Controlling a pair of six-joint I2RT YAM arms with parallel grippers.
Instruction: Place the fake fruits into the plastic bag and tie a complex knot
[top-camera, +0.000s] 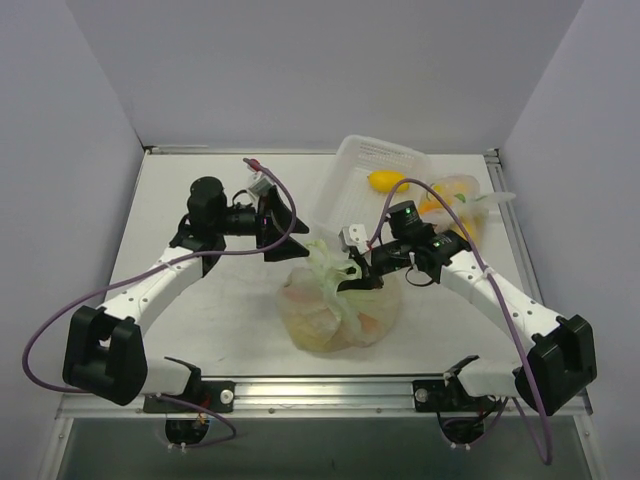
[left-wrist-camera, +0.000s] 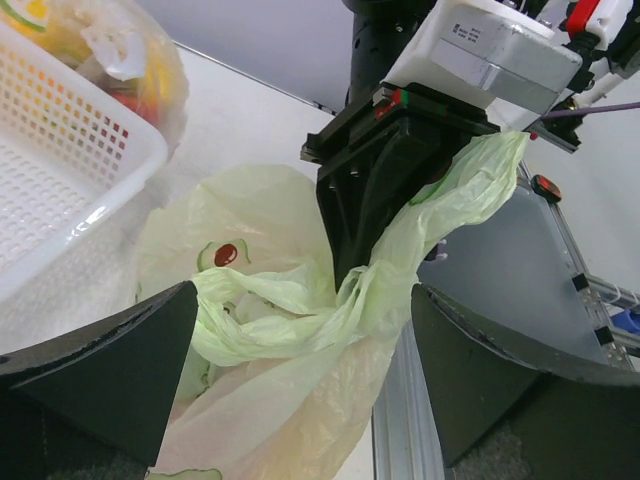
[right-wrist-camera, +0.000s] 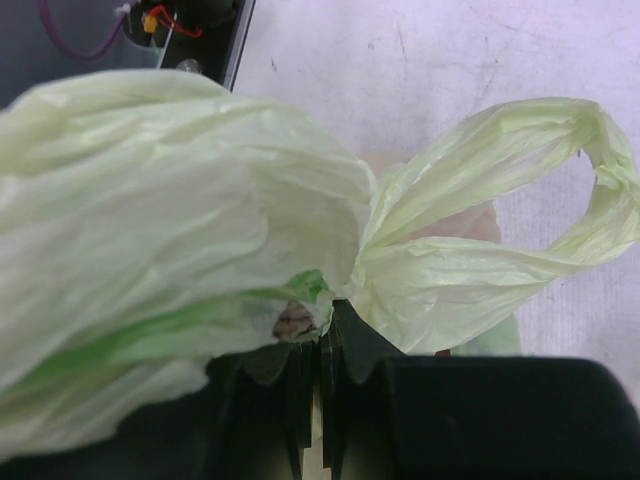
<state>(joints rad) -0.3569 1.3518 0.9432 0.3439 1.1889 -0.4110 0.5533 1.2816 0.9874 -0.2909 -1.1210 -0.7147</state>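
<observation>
**Avocado-print bag pinched by the right hand, left hand spread wide**

The bag (top-camera: 335, 318) sits on the desk (top-camera: 220, 200) toward 6 o'clock in the overhead view. It is pale green, thin and half see-through, and orange and reddish fruits (top-camera: 318, 325) show dimly through its skin. Its top is gathered into crumpled loops.

The right hand (top-camera: 355, 272) is clamped on a bunched strip at the bag's 12 o'clock. The left hand (top-camera: 278, 228) stands wide open at the bag's 10 o'clock, closed on nothing.

Only the left wrist view shows the halved-avocado print and the twisted strip running up into the right hand. Only the right wrist view shows those jaws pressed together on the film, with a free loop handle (right-wrist-camera: 560, 200) at 2 o'clock. The overhead view alone shows a yellow fruit (top-camera: 383, 181) in the white basket (top-camera: 345, 200) at the bag's 1 o'clock, with a clear bag (top-camera: 460, 195) beside it.
</observation>
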